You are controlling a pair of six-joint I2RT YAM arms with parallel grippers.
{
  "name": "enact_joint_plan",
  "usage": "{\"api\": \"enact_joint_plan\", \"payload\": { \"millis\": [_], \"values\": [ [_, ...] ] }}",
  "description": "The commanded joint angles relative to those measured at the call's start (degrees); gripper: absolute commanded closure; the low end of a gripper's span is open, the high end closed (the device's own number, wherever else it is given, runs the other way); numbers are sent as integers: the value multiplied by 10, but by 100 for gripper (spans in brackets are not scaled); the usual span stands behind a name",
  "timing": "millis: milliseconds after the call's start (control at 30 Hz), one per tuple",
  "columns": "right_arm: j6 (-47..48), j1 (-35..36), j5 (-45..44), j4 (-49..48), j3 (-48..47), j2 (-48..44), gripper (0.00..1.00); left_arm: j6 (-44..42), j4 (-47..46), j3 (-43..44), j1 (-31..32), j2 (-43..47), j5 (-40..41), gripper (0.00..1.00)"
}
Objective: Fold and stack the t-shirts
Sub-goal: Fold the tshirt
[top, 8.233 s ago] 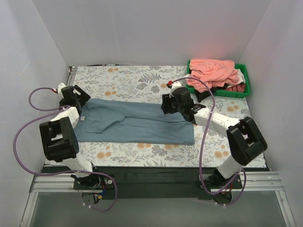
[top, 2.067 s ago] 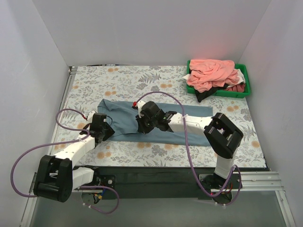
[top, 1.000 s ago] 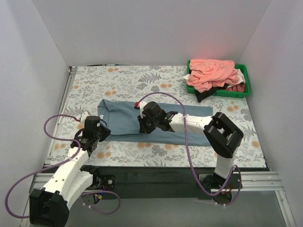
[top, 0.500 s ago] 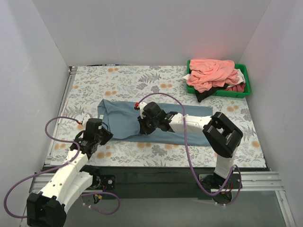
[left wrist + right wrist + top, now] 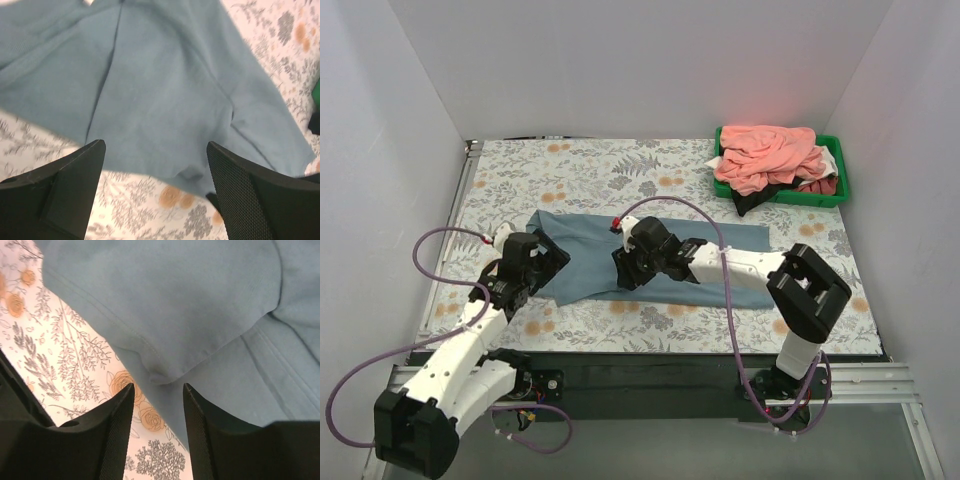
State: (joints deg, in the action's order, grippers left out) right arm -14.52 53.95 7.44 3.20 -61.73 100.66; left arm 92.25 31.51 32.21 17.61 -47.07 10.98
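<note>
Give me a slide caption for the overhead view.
Folding time: left gripper and right gripper hang open over the blue shirt; more shirts fill the bin.

Enclosed workspace, plain white walls.
Grey floral-print table cover fills the centre; aluminium rail at 6 o'clock; reddish glow on the wall at 1 o'clock.

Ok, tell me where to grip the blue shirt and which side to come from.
Its near edge, from the near side, coming in low. The shirt lies flat on the cover, and that folded edge probably offers the best lip to pinch.
</note>
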Motion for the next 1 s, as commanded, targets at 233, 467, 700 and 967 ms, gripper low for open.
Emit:
{"api": "enact_joint_plan", "payload": {
  "millis": [233,467,700,967],
  "values": [
    [18,-92,-23,3,50,-100,46,-142,-248,138,-99,-263,59,25],
    [25,-225,-28,1,90,-150,45,-168,-312,225,-164,-409,5,29],
    [32,-349,-59,1,108,-159,46,-180,-306,311,-193,-543,-31,34],
    [40,-433,-106,0,108,-131,44,-189,-309,342,-207,-603,-75,42]
  ]
}}
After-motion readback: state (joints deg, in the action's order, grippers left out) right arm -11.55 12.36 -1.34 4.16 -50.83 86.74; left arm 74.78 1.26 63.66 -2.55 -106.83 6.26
